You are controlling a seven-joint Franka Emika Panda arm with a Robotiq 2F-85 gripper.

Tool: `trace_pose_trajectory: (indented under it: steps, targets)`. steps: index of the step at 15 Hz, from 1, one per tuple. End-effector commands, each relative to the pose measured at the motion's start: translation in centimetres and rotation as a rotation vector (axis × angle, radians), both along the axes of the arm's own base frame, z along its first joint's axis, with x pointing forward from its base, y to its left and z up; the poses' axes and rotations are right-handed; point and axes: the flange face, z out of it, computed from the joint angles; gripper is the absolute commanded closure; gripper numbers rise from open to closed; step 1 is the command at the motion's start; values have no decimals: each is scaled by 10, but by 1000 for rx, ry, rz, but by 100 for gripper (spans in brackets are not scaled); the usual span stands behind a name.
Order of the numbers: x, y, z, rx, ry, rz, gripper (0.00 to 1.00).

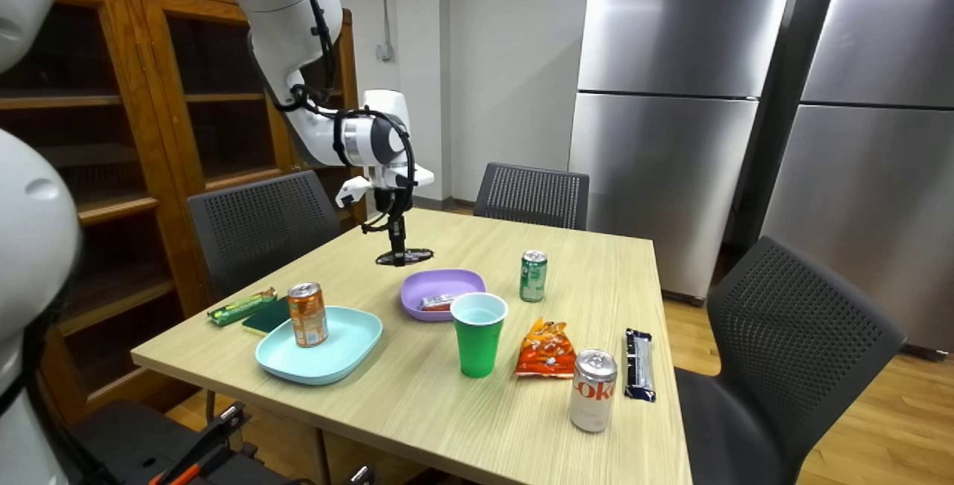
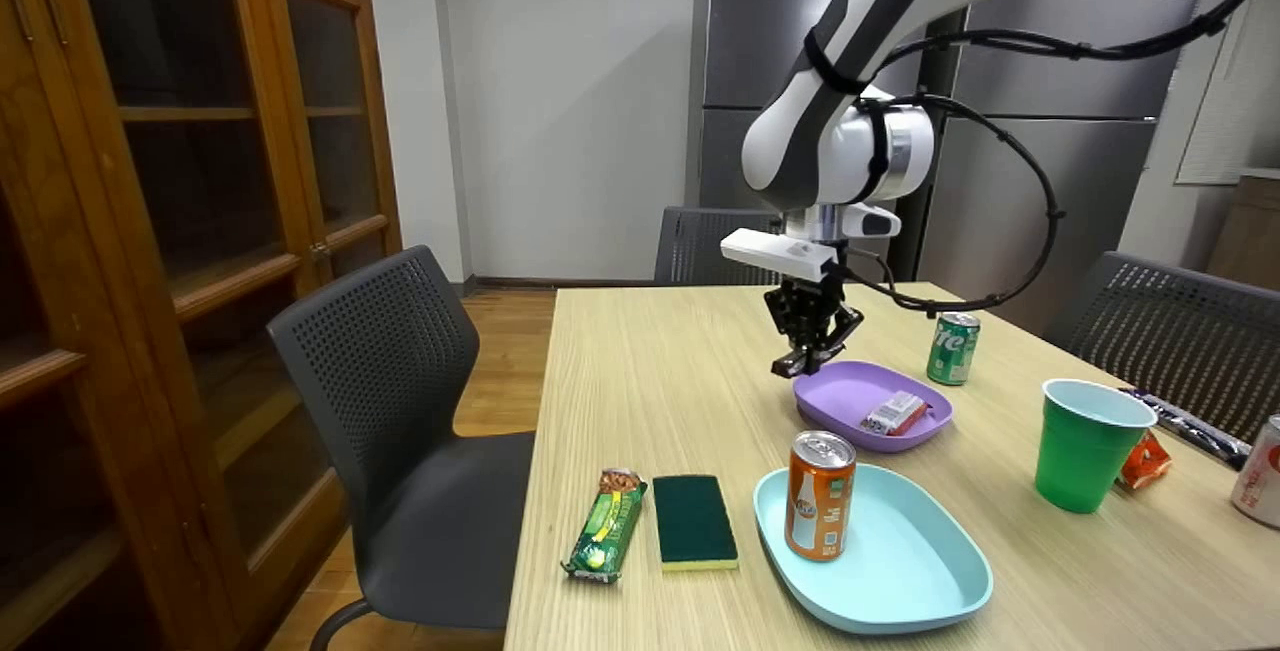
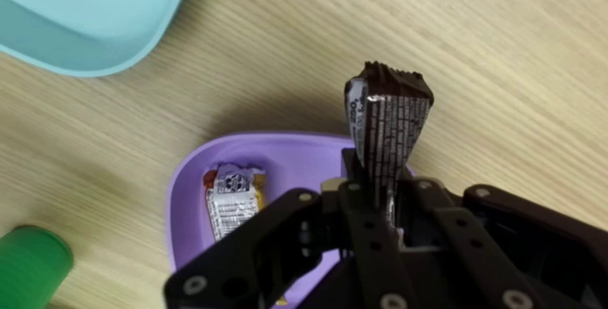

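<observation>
The pincer (image 3: 380,183) has a dark-wrapped bar (image 3: 393,117) clamped tight, its ends jutting out on both sides; a hold near the middle probably keeps it balanced. From where I stand, the bar hangs near the rim of the purple tray (image 3: 294,150), how high above the counter (image 2: 640,381) I can't judge. A silvery-red packet (image 2: 893,413) lies inside that tray, where the raised wall would likely stop it sliding away.

Both ext. views: above & back from purple tray (image 1: 443,284), facing past it twd wall (image 1: 514,45) & fridges (image 1: 674,127); wrist view: v. close, looking down; all 3 share it.
</observation>
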Motion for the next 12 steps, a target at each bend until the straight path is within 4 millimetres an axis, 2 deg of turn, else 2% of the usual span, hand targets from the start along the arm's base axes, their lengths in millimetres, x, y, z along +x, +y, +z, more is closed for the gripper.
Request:
trace_pose_trajectory:
  steps: [1,6,12]
  targets:
    - [-2,-29,3,-16,23,-12,96]
    - [3,-55,-10,-25,42,-49,96]
    - [4,-68,-30,-48,66,-77,96]
